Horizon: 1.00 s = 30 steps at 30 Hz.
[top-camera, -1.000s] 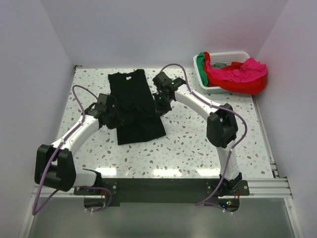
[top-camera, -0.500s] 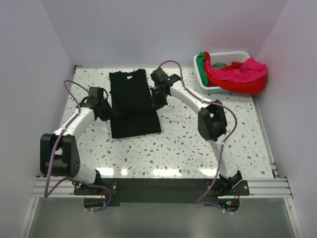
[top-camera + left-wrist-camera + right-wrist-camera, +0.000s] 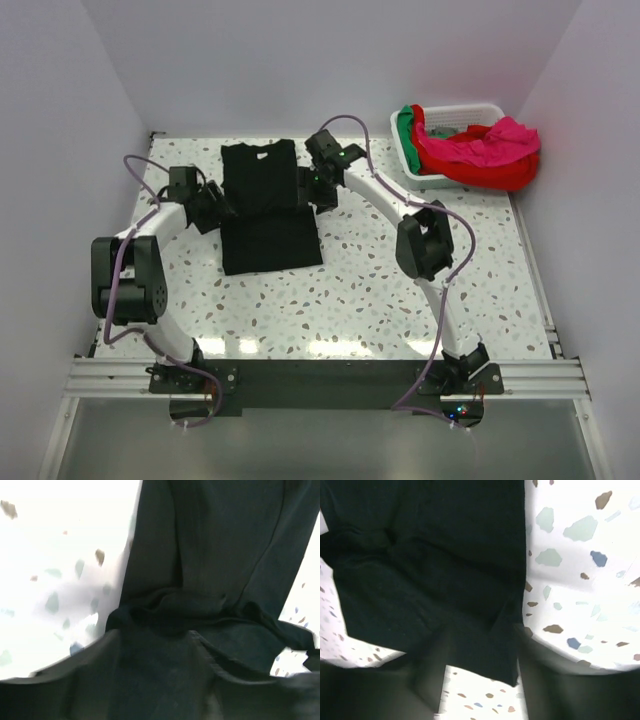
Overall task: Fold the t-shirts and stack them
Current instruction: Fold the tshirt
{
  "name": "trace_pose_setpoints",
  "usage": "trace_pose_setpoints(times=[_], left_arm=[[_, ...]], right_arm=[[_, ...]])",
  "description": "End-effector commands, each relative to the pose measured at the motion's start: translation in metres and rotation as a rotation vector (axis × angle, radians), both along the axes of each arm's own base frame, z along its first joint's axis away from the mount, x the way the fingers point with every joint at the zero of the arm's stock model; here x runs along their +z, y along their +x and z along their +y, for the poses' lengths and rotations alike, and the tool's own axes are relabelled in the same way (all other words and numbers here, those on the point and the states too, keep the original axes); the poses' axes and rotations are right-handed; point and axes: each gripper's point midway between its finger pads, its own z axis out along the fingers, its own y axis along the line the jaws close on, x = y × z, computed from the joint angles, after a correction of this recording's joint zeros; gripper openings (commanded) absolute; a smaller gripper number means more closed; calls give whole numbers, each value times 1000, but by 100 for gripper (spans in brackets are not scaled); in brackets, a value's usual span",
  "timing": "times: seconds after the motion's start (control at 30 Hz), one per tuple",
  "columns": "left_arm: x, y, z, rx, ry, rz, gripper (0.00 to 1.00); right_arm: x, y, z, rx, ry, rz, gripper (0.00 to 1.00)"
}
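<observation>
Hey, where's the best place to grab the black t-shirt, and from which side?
On the black t-shirt, probably the two near corners, approached low from left and right: it lies flat, collar at the far end, so only edges offer cloth to pinch.

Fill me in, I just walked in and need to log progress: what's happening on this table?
Both arms are working on the black t-shirt spread on the speckled table. The left gripper is at its left edge, the right gripper at its right edge, about halfway down, where a crease shows. Neither grips cloth. Red, pink and green shirts lie heaped in the white basket, far right.
</observation>
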Motion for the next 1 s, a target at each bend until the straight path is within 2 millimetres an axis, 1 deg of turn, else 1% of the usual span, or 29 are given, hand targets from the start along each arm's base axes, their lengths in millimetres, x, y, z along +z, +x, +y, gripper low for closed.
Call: trace_pose_setpoints(times=[0.0,0.07,0.13,0.17,0.2,0.23,0.27,0.3,0.33,0.37,0.4,0.43,0.47,0.5,0.53,0.57,0.6,0.63,0.67,0.7,0.73,0.8,0.87,0.97], left_arm=[[36,46,2,-45,-4,-171,64],[49,52,3,-46,2,-206,74],[55,49,4,-50,8,-217,77],[62,46,4,-52,13,-234,79],[62,42,4,-55,18,-232,79],[53,32,4,-59,20,-210,79],[57,26,4,-63,24,-220,79],[44,13,2,-65,18,-181,79],[40,6,2,-66,18,-167,79],[41,-1,1,-68,18,-170,78],[28,-15,0,-70,12,-135,78],[25,-22,0,-69,11,-129,77],[28,-28,-2,-70,10,-141,76],[18,-40,-2,-67,5,-113,76],[14,-46,-2,-64,2,-102,75],[16,-51,-4,-67,0,-111,75],[6,-62,-6,-69,-15,-84,74],[2,-67,-7,-69,-20,-74,74],[1,-71,-8,-69,-28,-75,73],[-6,-79,-11,-70,-40,-52,73],[-9,-82,-11,-68,-45,-42,72],[-15,-90,-13,-64,-55,-20,72],[-18,-95,-14,-63,-60,-10,72],[-23,-103,-14,-50,-66,13,71]], right_arm=[[23,19,8,-7,68,-71,63],[29,22,9,6,83,-91,83],[35,23,7,16,89,-108,86],[36,23,6,20,89,-111,87],[41,20,2,23,89,-118,87],[41,18,-1,31,85,-121,87],[44,17,-2,37,90,-132,87],[41,8,-8,45,83,-118,87],[41,3,-9,53,86,-112,86],[40,-1,-9,60,94,-110,85],[25,-12,-14,68,82,-68,83],[31,-21,-14,81,104,-60,82],[29,-24,-15,82,113,-56,80],[15,-36,-21,85,99,-17,77],[19,-41,-22,87,110,-19,75],[18,-45,-21,91,120,-17,74],[4,-56,-27,83,109,21,71],[6,-60,-28,85,121,25,68],[3,-64,-28,85,129,31,65],[-8,-73,-32,83,121,62,64],[-10,-77,-32,83,129,79,61],[-17,-85,-33,86,132,105,59],[-19,-89,-32,89,138,116,57],[-28,-95,-35,92,128,134,55]])
